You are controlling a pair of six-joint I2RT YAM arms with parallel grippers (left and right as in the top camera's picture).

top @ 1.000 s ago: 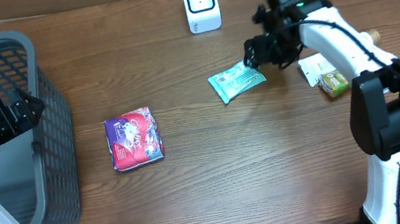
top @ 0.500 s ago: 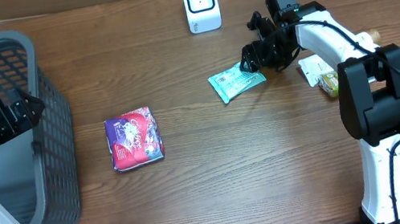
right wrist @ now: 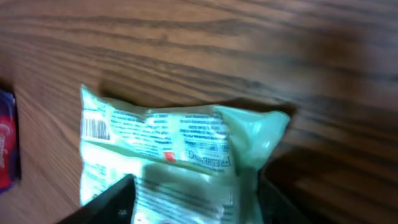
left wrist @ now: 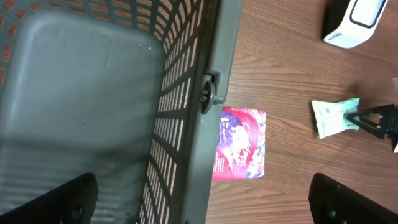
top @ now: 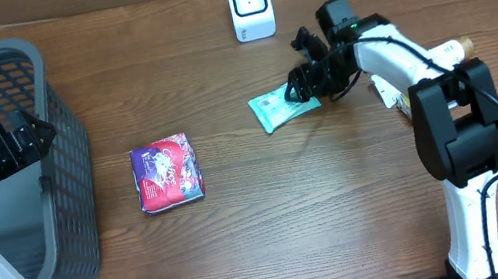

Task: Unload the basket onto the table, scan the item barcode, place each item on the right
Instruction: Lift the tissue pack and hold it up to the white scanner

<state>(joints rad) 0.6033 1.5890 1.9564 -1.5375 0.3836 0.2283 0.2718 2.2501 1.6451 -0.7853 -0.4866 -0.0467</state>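
A pale green snack packet (top: 269, 109) lies on the wooden table below the white scanner (top: 250, 5). My right gripper (top: 306, 84) is at the packet's right end, fingers still closing on both sides of it. In the right wrist view the green packet (right wrist: 174, 143) fills the gap between the right gripper's (right wrist: 196, 190) dark fingers, its barcode (right wrist: 95, 129) facing up at the left end. My left gripper (top: 33, 135) hovers wide open over the grey basket (top: 73, 179); the left wrist view shows the left gripper (left wrist: 202, 193) with nothing in it.
A red and purple packet (top: 167, 172) lies on the table right of the basket, also seen as the red packet (left wrist: 241, 143). A small yellow-green box and a white item (top: 406, 98) sit at the right, by the right arm. The basket rim (left wrist: 217, 62) stands tall at the left.
The right gripper has closed in on the green packet and shifted left, and the packet has slid left with it. The left arm has not moved.
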